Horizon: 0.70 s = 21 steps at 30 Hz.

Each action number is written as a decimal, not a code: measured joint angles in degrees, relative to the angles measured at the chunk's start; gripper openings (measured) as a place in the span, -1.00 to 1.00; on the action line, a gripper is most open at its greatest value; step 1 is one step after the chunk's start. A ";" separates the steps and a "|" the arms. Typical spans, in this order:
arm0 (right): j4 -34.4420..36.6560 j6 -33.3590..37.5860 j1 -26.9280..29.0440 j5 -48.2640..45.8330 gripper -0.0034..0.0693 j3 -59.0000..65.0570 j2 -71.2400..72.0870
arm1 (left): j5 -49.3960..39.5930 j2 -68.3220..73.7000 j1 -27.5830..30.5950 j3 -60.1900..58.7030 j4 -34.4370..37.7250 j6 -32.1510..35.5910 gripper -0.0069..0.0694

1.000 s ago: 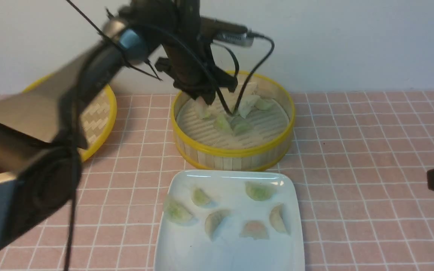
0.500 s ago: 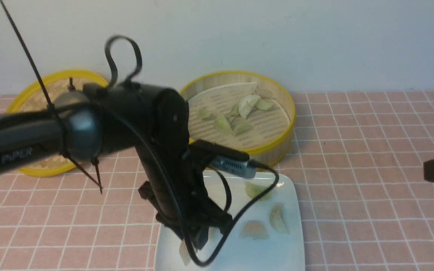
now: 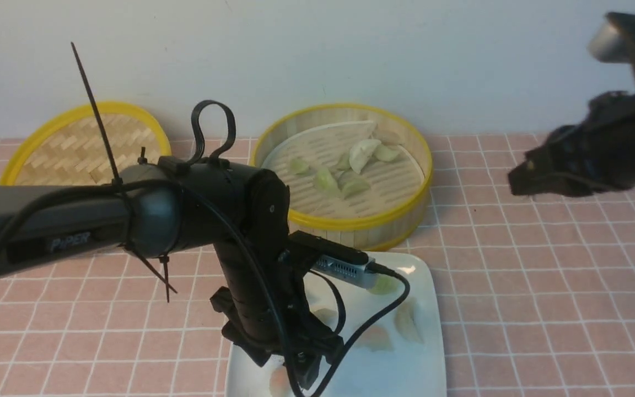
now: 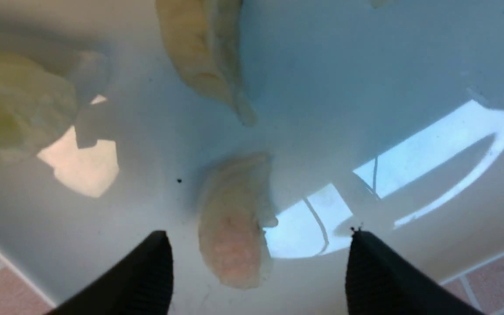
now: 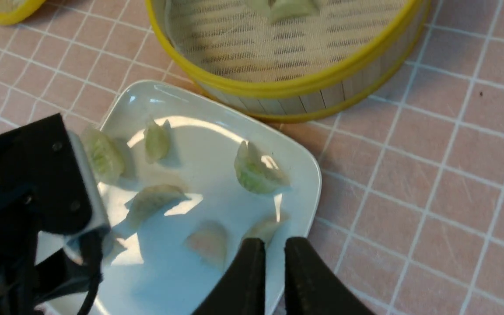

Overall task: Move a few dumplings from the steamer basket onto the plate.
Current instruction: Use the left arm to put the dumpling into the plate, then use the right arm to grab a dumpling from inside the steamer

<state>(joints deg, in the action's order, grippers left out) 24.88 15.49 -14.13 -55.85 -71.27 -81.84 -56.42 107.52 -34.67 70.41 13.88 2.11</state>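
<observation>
Left arm (image 3: 64, 234) is reaching in from the left and bending down over the plate (image 3: 425, 353), which is sitting on the pink checked table (image 3: 543, 309) just in front of the steamer basket (image 3: 350, 225).

Left gripper (image 4: 258, 236) is pointing down at the near left part of the plate. Its jaws are standing wide apart and gripping nothing. A pinkish dumpling (image 4: 232, 223) is lying flat on the plate between the two fingertips, with a clear gap on either side. A beige dumpling (image 4: 204, 52) and a green dumpling (image 4: 11, 109) are lying further along the plate. In the front view the arm itself is hiding most of this; a blurred pale pink patch beside the gripper is probably the same dumpling.

Right gripper (image 5: 274, 240) is hanging high over the right side of the table, well apart from plate and basket. Its jaws are almost together, showing only a narrow slit, with nothing between them.

The right wrist view is showing six more dumplings spread over the plate, none touching: three green, two beige and one pinkish.

A cluster of pale green dumplings (image 3: 345, 168) is lying on the basket's slatted floor, toward its far half.

The woven lid (image 3: 75, 146) is leaning against the wall to the left of the basket, near it.
</observation>
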 joint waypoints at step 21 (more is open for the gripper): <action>-13.08 -6.92 -9.56 -5.44 0.52 -55.77 -57.78 | -11.73 -39.35 0.17 2.18 -9.84 -11.23 -0.83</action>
<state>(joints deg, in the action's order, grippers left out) 11.80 8.57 -23.69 -61.29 -127.04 -139.62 -68.15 68.18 -34.51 72.59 4.05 -9.12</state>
